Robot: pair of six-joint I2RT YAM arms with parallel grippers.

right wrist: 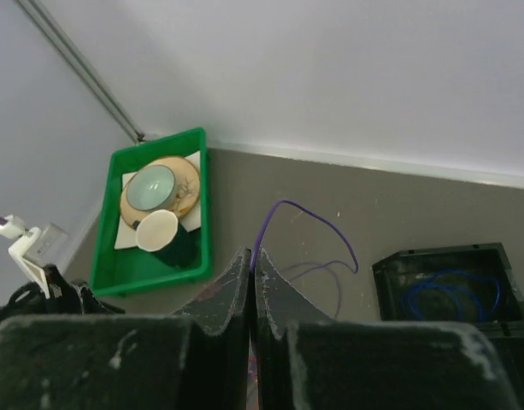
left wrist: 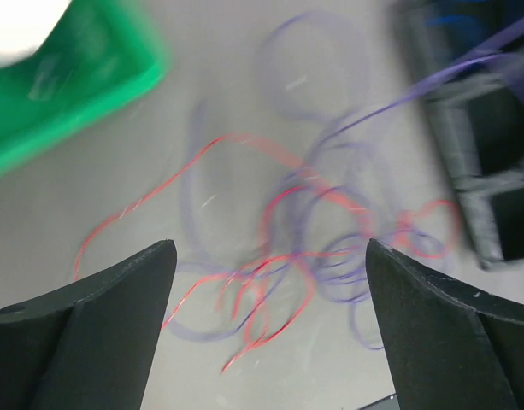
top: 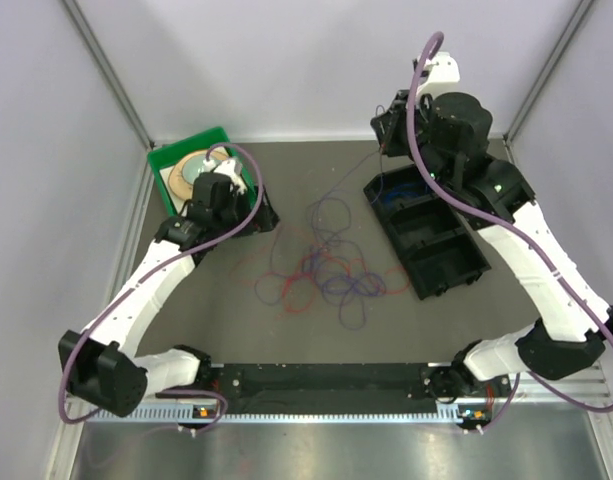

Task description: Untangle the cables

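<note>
Top view: hair-thin red, blue and purple cables point(top: 326, 270) in a loose tangle on matte grey table point(top: 236, 330), between green bin point(top: 158, 152) and black compartmented tray point(top: 441, 255), left wrist: left gripper point(left wrist: 270, 248) jaws wide apart over blurred loops, right wrist: right gripper point(right wrist: 252, 265) pinched on purple cable point(right wrist: 283, 209), blue coil point(right wrist: 450, 295) in tray, dishes point(right wrist: 159, 192) in bin

Top camera: fixed above and behind the arm bases, facing steeply down, distant, covering the whole bench point(top: 316, 170). Left wrist camera: close over the cables point(left wrist: 287, 248), facing down, blurred; right wrist camera: raised high, facing the far edge. All three views share tray point(right wrist: 150, 275) and bin point(right wrist: 385, 286).
</note>
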